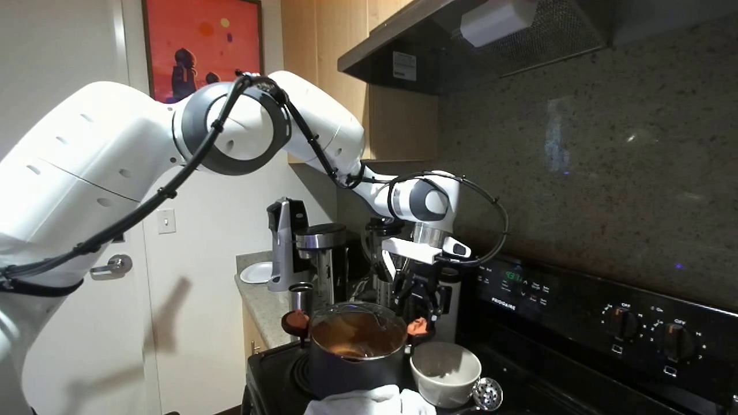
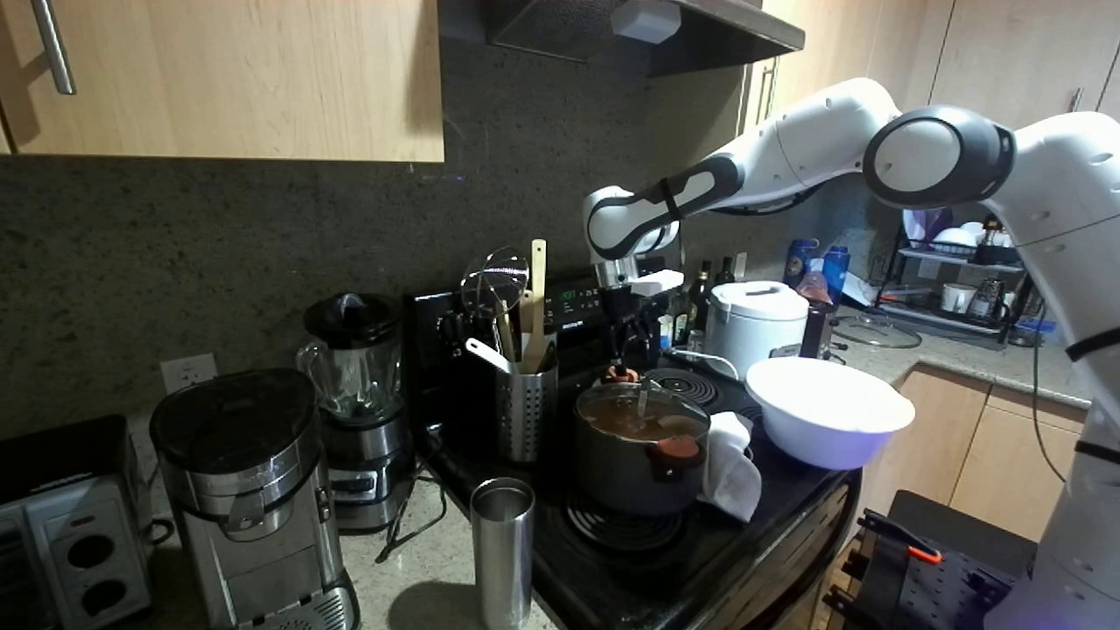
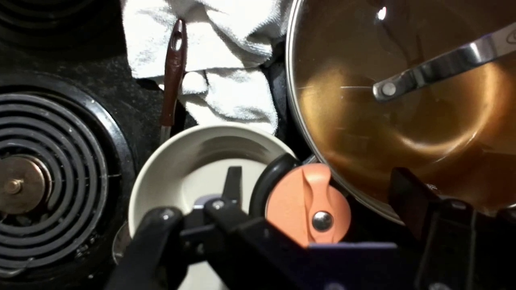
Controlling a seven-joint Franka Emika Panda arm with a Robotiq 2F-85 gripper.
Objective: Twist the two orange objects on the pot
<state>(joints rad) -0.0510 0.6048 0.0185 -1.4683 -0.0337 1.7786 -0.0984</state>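
Well, your fingers [image 3: 232,183] are spread, standing to either side of an orange object [image 3: 300,205] in the wrist view. You can make out a gap on both sides up by their tips; dark linkage [image 3: 262,257] hides the object's lower edge, so you cannot tell whether anything touches there. That piece sits on a black side handle [image 3: 266,183] of the pot [image 1: 353,377], its raised ridge and round metal stud facing up.

A second orange object [image 1: 297,320] sits on the pot's opposite handle, well apart from your fingers; both pieces show in both exterior views.

The pot stands upright on the black surface [image 2: 700,538] with a glass lid [image 3: 342,121] over it, and you can see a metal lid handle [image 3: 449,64] running across the glass. A cream bowl [image 1: 441,393] is just beside the pot, on the same side as your fingers. Next to the bowl you have the perforated head of a slotted spoon [image 1: 488,394]. A pale towel [image 1: 369,403] is bunched by the pot, and in the wrist view a brown utensil handle [image 3: 175,72] lies over it. In an exterior view, a big white bowl [image 2: 831,407] stands to the right of the towel, and a metal utensil holder [image 2: 525,424] to the left of the pot.
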